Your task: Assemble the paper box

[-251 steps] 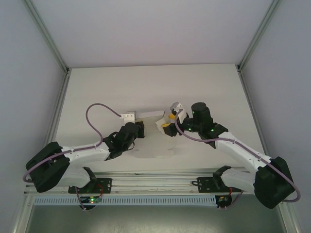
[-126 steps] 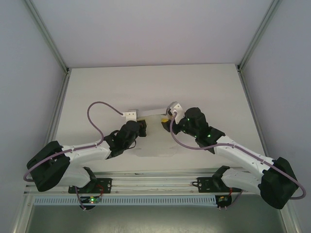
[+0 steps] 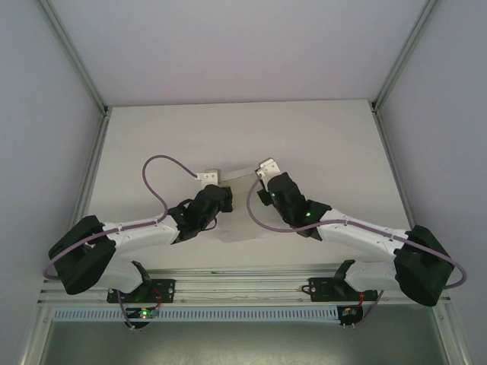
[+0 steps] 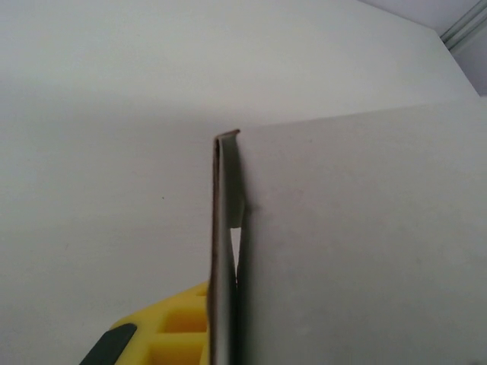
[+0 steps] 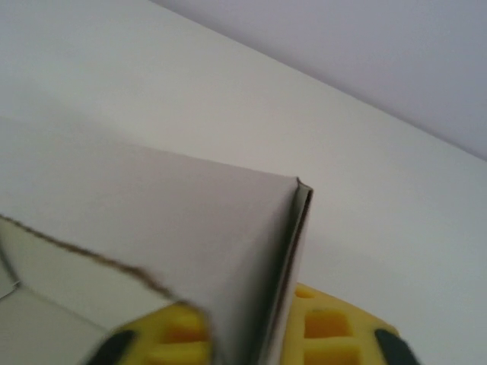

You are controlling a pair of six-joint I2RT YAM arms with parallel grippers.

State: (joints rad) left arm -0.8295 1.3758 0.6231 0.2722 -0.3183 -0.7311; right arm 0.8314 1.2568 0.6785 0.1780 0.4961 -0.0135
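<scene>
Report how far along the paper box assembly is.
Done: the paper box card is creased, with doubled edges at both ends. In hand: left pincer and right pincer each clamp one of those edges. To do: the card looks only partly folded into a box, so squaring it up and closing flaps likely remain.

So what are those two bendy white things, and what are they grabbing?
They are two robot arms, bolted to the near edge of a table. The big picture looks down from above. The other two pictures come from little cameras on the wrists, so things look huge there. Each arm ends in a pincher with yellow fingers. The left gripper and the right gripper are both shut on one thin white card, the paper box, held between them.
</scene>
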